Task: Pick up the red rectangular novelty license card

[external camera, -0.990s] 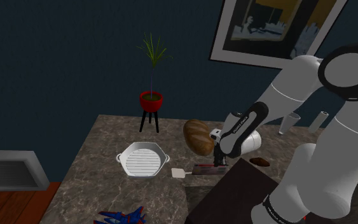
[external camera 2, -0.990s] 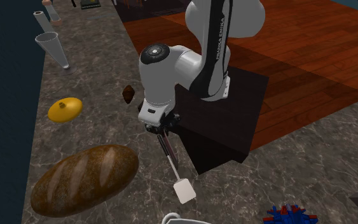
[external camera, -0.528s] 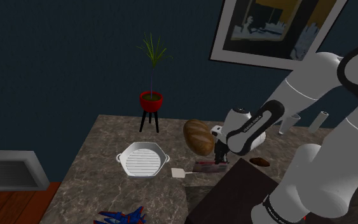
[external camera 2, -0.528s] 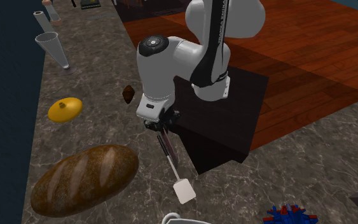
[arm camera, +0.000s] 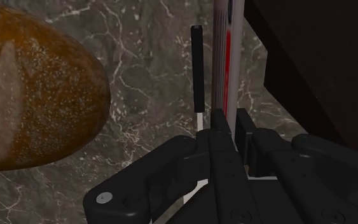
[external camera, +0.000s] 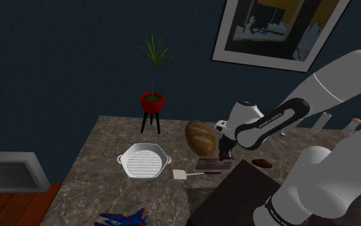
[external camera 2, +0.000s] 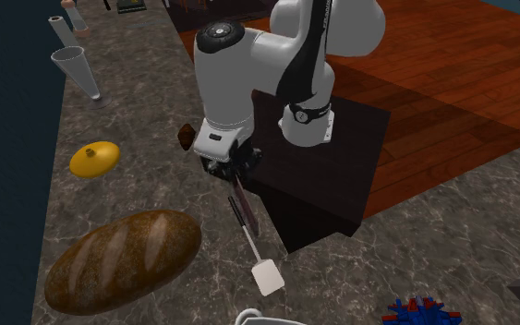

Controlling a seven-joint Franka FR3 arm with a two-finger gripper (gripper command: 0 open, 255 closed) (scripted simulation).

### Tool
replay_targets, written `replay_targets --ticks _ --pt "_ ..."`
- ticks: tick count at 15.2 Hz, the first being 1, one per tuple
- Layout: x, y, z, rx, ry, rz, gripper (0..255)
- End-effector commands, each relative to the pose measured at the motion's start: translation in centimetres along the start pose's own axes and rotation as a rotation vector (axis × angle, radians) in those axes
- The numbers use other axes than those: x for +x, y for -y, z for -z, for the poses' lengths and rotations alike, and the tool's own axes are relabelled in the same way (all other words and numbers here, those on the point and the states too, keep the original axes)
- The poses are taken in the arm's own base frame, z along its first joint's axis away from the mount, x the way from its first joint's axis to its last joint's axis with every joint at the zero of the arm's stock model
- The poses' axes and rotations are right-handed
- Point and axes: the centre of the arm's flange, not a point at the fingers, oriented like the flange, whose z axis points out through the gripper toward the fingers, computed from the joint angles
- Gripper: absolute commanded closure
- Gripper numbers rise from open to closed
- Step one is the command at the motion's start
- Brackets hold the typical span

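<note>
The red card [arm camera: 225,57] is a thin strip with red and white faces, seen edge-on between my fingers. My black gripper [arm camera: 229,124] is shut on its near end. In the shoulder view the gripper [external camera: 226,153] hangs just above the marble counter beside the stand, and the card [external camera: 209,165] reaches out from it low over the counter. The second exterior view has the gripper [external camera 2: 233,171] at the stand's edge with the dark red card [external camera 2: 242,210] slanting down from it.
A white spatula [external camera 2: 267,276] with a black handle [arm camera: 197,70] lies right beside the card. A brown bread loaf [external camera: 200,137] sits close by. A white grill pan [external camera: 145,160], a red potted plant [external camera: 152,101] and the black stand [external camera 2: 322,175] surround the spot.
The arm's elbow has swung up and the hand has risen a little. The card's gripped end has come up with it; the spatula has stayed put.
</note>
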Motion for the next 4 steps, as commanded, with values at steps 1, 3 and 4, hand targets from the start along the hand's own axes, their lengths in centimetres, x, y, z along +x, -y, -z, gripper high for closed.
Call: replay_targets --ticks 1,3,4 --pt "0.05 -0.10 1.03 0.000 0.001 0.000 255" --pt "0.06 -0.11 1.64 0.000 0.001 0.000 255" --pt "0.06 -0.11 1.64 0.000 0.001 0.000 255"
